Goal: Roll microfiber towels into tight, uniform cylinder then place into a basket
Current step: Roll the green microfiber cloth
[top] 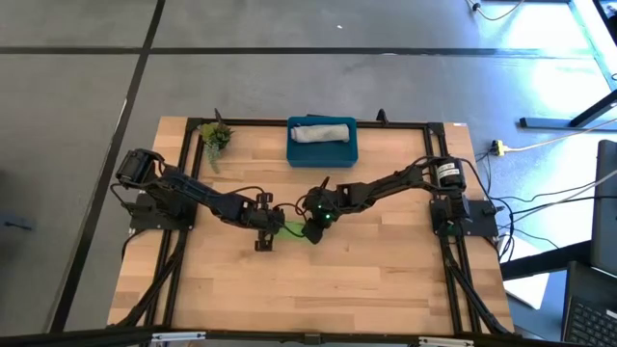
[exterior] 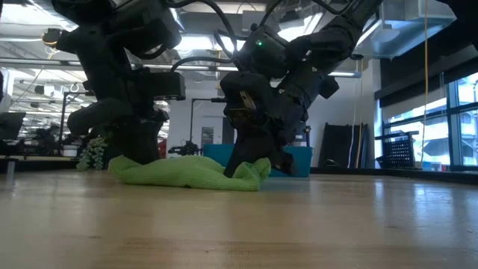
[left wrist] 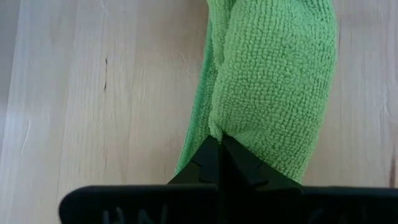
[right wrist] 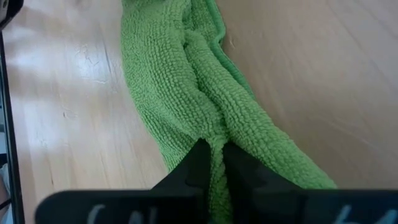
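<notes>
Both jaws are pinched on the lime green towel (top: 292, 229): from above, the left gripper (top: 267, 223) and right gripper (top: 315, 225) are seen at its ends, mid-table, likely for rolling. A grey towel (top: 322, 132) lies in the teal basket (top: 293, 152). At table level, the cloth lies loosely bunched.
</notes>
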Available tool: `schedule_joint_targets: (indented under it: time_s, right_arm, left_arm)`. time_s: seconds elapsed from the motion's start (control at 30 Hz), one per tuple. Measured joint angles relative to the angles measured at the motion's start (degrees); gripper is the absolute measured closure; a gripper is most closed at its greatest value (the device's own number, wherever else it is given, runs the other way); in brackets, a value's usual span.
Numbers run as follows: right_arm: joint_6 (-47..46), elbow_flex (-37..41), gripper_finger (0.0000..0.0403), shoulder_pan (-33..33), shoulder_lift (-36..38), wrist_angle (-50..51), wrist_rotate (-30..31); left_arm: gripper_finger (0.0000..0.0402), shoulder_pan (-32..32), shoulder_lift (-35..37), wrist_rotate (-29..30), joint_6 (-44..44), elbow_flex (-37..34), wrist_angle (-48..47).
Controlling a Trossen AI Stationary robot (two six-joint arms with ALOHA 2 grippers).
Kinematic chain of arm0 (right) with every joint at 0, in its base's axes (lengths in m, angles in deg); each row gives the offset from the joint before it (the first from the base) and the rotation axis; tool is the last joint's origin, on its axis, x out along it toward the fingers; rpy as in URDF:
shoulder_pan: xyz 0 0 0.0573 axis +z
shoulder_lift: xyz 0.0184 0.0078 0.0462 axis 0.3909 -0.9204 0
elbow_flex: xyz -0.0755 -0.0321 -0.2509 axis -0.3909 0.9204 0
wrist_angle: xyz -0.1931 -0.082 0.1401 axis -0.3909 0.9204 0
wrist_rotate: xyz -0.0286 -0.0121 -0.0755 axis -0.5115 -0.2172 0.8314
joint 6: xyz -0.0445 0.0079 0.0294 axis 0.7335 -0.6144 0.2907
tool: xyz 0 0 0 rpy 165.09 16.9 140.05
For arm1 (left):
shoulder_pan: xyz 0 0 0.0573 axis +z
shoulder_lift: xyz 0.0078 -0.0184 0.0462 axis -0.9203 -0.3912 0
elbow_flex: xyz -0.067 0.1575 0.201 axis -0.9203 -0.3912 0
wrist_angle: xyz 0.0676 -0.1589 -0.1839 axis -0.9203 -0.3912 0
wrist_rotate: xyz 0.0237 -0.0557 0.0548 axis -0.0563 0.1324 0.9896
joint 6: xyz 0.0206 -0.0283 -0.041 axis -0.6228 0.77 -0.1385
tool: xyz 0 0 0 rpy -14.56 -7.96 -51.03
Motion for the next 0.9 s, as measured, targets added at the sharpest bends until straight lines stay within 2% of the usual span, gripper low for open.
schedule_joint_targets:
  time_s: [0.3,0.67,0.83,0.9]
  right_arm:
    - [-0.7,0.0,0.037,0.0,-0.04,-0.16,-0.7]
    - [-0.92,-0.02,0.0282,0.07,-0.05,-0.93,-1.12]
    - [-1.6,-0.01,0.0278,-0.56,-0.02,-0.92,-4.45]
    - [0.95,0.05,0.0282,-0.79,0.38,-0.67,-5.48]
  left_arm:
    - [0.0401,0.02,0.0,-0.18,0.0,0.0,0.0]
    - [0.0401,0.04,0.0,-0.6,0.0,0.0,-0.13]
    - [0.0401,0.08,0.0,-0.76,0.04,0.0,-0.32]
    - [0.0401,0.13,0.0,-0.92,0.07,0.0,-0.32]
